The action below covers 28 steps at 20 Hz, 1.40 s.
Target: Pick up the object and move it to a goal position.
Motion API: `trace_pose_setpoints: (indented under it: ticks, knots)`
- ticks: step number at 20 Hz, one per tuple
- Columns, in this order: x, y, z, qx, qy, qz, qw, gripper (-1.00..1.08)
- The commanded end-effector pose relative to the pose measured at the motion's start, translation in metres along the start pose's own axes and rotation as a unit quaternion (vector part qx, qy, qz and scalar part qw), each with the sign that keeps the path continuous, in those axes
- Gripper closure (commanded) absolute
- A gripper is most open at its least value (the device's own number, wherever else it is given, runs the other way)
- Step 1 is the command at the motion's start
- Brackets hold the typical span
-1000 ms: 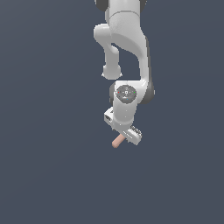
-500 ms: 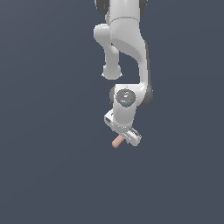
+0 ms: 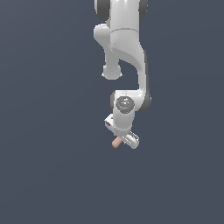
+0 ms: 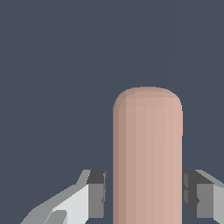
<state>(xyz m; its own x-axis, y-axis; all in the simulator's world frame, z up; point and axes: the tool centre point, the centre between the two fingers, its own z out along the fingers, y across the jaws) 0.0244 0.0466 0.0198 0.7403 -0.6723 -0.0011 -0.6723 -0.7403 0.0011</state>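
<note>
- Exterior view: the white Panda arm (image 3: 124, 48) comes down from twelve o'clock and ends a little below the middle of the picture.
- Its round wrist joint (image 3: 124, 104) faces the camera with a grey disc; a tiny red dot sits on that disc, too small to read as a mark or letter.
- Under the joint the gripper (image 3: 119, 141) hangs tilted, its white body running from about ten o'clock towards four o'clock.
- The object (image 3: 116, 143), a short salmon-pink rod, sticks out from the gripper's underside at about seven o'clock from the wrist joint, touching the gripper body; only its lower end shows.
- The backdrop is an even dark slate grey; no edge of a surface can be made out, so I cannot tell whether the rod rests on anything.
- No brand, label or writing can be read in this view.
- Wrist view: the object (image 4: 147, 157) fills the middle as a smooth matte pink column with a rounded end, running from six o'clock up to just past the centre.
- One grey and white finger (image 4: 89, 194) stands at about seven o'clock and the other at about five o'clock, one on each side of the rod.
- Both pads lie just beside the rod's flanks, the gripper narrowed around it; whether they truly press on it is hard to tell, since a thin dark sliver shows on the left side.
- Nothing written shows here either.
</note>
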Motion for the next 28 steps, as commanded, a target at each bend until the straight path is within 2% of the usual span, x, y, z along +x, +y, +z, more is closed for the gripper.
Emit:
trace_pose_setpoints:
  ticks: [1, 11, 15, 20, 28]
  knots:
    - [0.0, -0.001, 0.0, 0.001, 0.0, 0.0, 1.0, 1.08]
    - [0.001, 0.0, 0.0, 0.001, 0.0, 0.0, 1.0, 1.08]
    - [0.01, 0.002, -0.003, 0.001, 0.0, 0.0, 1.0, 1.08]
    - [0.034, 0.009, -0.01, 0.001, 0.0, 0.0, 1.0, 1.08]
    - [0.089, 0.023, -0.026, 0.001, 0.0, 0.0, 1.0, 1.08]
